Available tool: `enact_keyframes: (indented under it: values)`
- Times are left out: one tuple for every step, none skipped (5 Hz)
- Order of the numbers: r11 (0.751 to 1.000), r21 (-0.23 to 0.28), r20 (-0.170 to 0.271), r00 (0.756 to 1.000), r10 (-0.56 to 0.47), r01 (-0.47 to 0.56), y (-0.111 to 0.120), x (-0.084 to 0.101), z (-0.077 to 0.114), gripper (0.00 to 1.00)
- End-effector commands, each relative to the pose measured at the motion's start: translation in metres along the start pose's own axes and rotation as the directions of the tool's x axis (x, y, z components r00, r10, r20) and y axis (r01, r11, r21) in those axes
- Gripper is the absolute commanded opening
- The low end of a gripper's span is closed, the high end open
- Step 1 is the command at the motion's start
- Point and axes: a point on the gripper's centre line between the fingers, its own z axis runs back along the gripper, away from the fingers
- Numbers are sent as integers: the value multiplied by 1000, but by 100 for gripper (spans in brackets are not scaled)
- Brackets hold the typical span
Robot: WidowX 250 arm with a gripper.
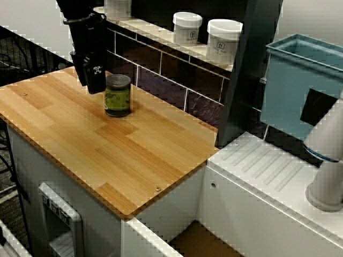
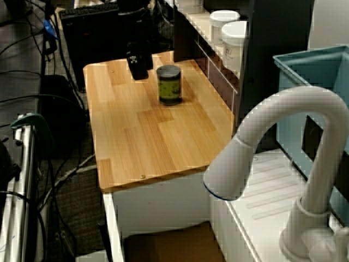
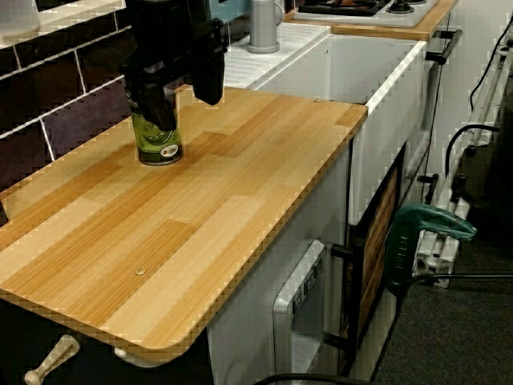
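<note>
Table [image 1: 134, 155]: pale wood planks, rounded near corner, white cabinet below.

Jar [image 1: 118, 96]: green label, dark lid, upright on the table's far-left part, well in from the edges. Long axis vertical. Lid on.

Gripper [image 1: 95, 85]: black, hanging down from above, just left of the jar in the view toward the tiled wall. Jaws spread and holding nothing, as the view along the table shows. Seen from there, one finger [image 3: 152, 100] crosses in front of the jar's upper part and the other stands off toward the open table. A gap between gripper and jar in the view past the tap, so near but apart. Jar therefore to the right of the jaws, outside them, not between them. Finger ends clear of the table; exact height against the lid hard to tell.

Tiled wall [image 1: 161, 80]: dark tiles, pale grout, along the table's far edge.

Shelf [image 1: 153, 31]: above the tiles, carrying three white tubs [image 1: 187, 28].

Far right: blue bin [image 1: 300, 85]; white tap [image 1: 327, 160] over a ribbed draining board [image 1: 268, 171].
</note>
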Motion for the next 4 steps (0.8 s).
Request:
enact_keyframes:
  values:
    - [997, 65, 124, 991, -50, 42, -5, 15, 35, 100]
    - [997, 73, 174, 984, -40, 28, -3, 28, 37, 100]
    - [996, 82, 200, 979, -37, 21, 0, 43, 37, 100]
    - [996, 93, 231, 972, -36, 15, 1, 58, 38, 100]
